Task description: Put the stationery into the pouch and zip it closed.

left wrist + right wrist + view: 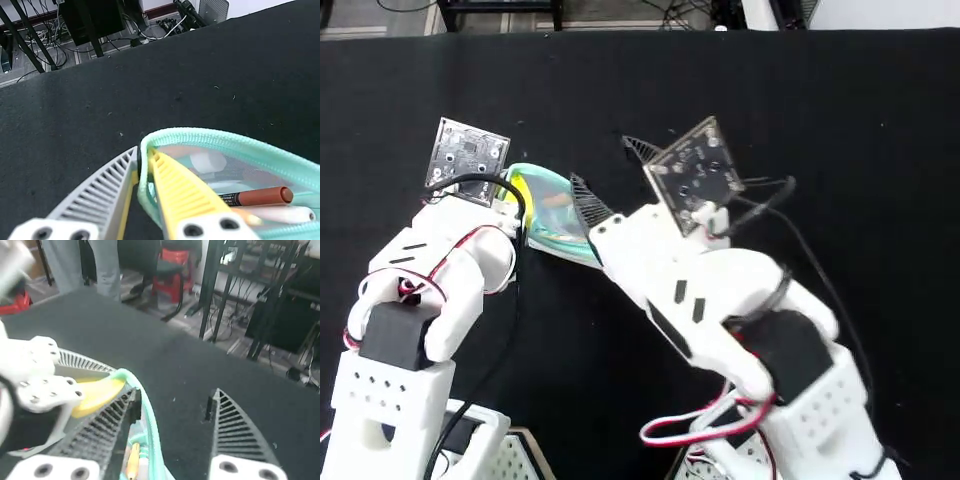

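Evidently, with the left jaws pinching the rim of the pouch [240,141], the spread right jaws needed to grip the zip [148,425] squarely.

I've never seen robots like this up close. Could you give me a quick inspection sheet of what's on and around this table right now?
Surface: black table, cloth-like top.
Job's things: mint pouch, zip open; inside it are a brown marker, a white pen and a white block.
Clutter: nothing seen.
Claws: left claw shut on the pouch's rim, yellow finger inside, grey finger outside. Right claw open, one black finger beside the zip band.
Cables: red, white and black wires loop along the arms; cords lie on the floor beyond the table.
Surroundings: red chair, black metal stands.
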### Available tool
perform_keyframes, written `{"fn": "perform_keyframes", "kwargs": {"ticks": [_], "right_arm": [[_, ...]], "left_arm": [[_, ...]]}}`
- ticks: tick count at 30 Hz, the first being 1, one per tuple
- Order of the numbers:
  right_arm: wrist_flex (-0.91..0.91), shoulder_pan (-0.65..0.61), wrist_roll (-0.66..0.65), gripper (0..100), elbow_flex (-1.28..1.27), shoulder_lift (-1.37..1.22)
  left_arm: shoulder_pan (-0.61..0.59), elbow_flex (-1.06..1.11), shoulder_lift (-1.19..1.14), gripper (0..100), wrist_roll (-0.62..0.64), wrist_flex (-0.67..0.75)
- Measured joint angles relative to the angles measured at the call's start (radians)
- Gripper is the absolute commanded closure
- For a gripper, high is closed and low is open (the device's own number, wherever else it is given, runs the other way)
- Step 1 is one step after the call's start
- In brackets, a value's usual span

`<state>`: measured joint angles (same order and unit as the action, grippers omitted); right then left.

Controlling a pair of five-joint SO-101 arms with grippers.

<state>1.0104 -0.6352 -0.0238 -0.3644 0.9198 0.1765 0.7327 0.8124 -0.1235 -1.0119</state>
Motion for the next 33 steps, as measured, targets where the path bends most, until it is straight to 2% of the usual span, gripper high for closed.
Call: {"fn": "perform_keyframes", "kwargs": {"ticks": [4,8,13,18,23,28,33], "right_arm": [[0.097,0.0,-0.061,78.9,0.14,0.0],[0.224,0.068,-0.161,86.8,0.206,0.012],[0.342,0.215,-0.203,78.6,0.178,0.003],[0.413,0.278,-0.215,77.3,0.025,0.037],[0.417,0.276,-0.296,77.3,-0.224,0.305],[0.333,0.276,-0.353,76.7,-0.569,0.601],[0.273,0.216,-0.353,74.7,-0.701,0.657]], "left_arm": [[0.0,0.0,-0.002,97,0.0,0.0],[0.0,0.0,-0.002,97,0.0,0.0],[0.0,0.0,-0.002,97,0.0,0.0],[0.0,0.0,-0.002,97,0.0,0.0],[0.0,0.0,-0.002,97,0.0,0.0],[0.0,0.0,-0.002,97,0.0,0.0],[0.0,0.0,-0.002,97,0.0,0.0]]}}
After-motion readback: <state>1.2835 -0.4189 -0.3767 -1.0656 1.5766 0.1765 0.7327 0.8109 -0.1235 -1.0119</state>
